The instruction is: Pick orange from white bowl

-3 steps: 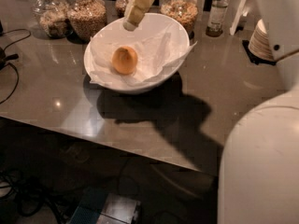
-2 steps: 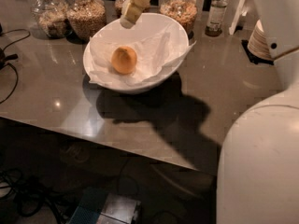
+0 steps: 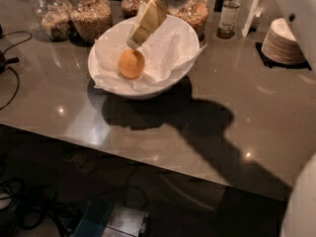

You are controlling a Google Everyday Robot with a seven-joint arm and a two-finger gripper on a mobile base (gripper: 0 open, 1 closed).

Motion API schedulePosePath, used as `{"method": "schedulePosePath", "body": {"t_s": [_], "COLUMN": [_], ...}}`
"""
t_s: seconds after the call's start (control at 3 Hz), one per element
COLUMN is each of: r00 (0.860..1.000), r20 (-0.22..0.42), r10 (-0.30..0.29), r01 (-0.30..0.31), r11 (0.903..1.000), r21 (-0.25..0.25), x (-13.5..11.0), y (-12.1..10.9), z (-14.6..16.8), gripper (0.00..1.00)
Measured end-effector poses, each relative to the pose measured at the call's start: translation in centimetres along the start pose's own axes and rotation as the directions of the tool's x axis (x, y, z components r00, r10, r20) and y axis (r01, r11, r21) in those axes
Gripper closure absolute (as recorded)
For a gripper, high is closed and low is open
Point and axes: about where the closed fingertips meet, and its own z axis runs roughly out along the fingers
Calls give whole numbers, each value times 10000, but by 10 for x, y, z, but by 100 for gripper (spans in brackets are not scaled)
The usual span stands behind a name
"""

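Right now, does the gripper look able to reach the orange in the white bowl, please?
Probably yes: the gripper hovers just above the orange, nothing between them inside the white bowl.

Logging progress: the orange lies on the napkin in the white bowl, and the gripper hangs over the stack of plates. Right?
No. The camera view shows the gripper over the white bowl, just above the orange; the stack of plates sits apart.
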Motion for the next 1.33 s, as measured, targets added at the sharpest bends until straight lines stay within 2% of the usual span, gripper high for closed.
{"method": "schedulePosePath", "body": {"t_s": [0.33, 0.67, 1.0, 1.33], "r00": [9950, 9891, 9841, 9787], "r20": [625, 1031, 1166, 1090], "r10": [775, 1048, 1342, 1740], "r01": [-802, -1113, -1418, -1808], "r11": [9959, 9920, 9881, 9820], "r21": [418, 597, 591, 550], "x": [15, 19, 25, 35], "y": [-2, -5, -3, 1], "z": [15, 25, 36, 47], "gripper": [0, 19, 42, 41]}}
